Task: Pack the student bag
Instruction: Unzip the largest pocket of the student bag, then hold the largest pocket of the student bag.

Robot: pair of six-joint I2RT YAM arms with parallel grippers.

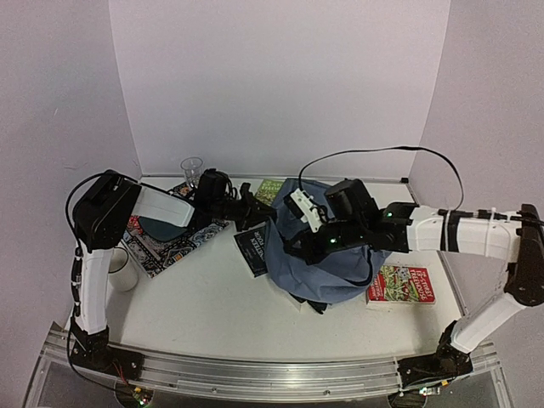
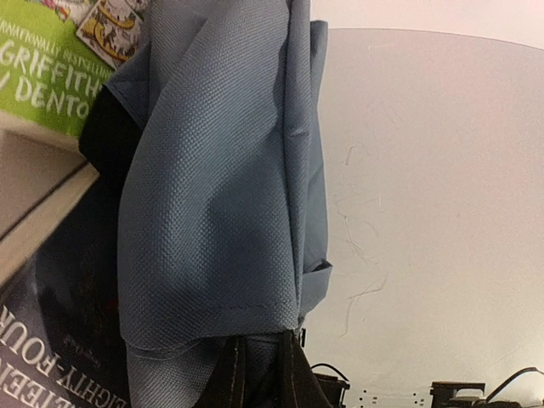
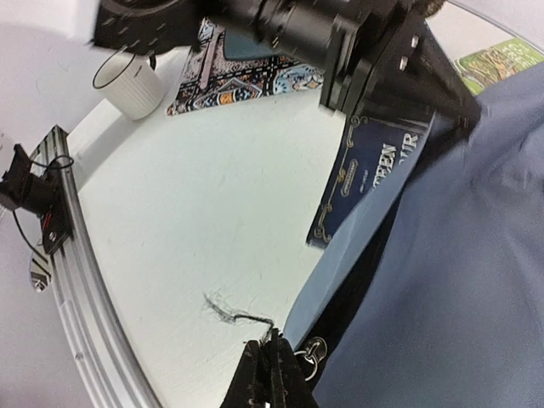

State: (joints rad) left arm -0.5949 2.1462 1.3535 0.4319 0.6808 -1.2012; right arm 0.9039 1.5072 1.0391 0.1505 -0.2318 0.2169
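Note:
The student bag (image 1: pixel 340 259), soft grey-blue fabric, lies in the middle of the table. Its fabric fills the left wrist view (image 2: pixel 212 170) and the right side of the right wrist view (image 3: pixel 459 280). My left gripper (image 1: pixel 255 206) is shut on the bag's far-left opening edge; dark trim shows at its tips (image 2: pixel 263 365). My right gripper (image 1: pixel 293 246) is shut on the zipper pull at the bag's left edge (image 3: pixel 274 361), next to the metal ring (image 3: pixel 313 348). A dark blue book (image 1: pixel 252 248) lies flat at the bag's left side.
A green book (image 1: pixel 270 189) lies behind the bag. A red-and-green book (image 1: pixel 402 283) lies right of it. A patterned book (image 1: pixel 170 238), a white cup (image 1: pixel 123 270) and a clear cup (image 1: pixel 192 168) are at the left. White walls close in the table.

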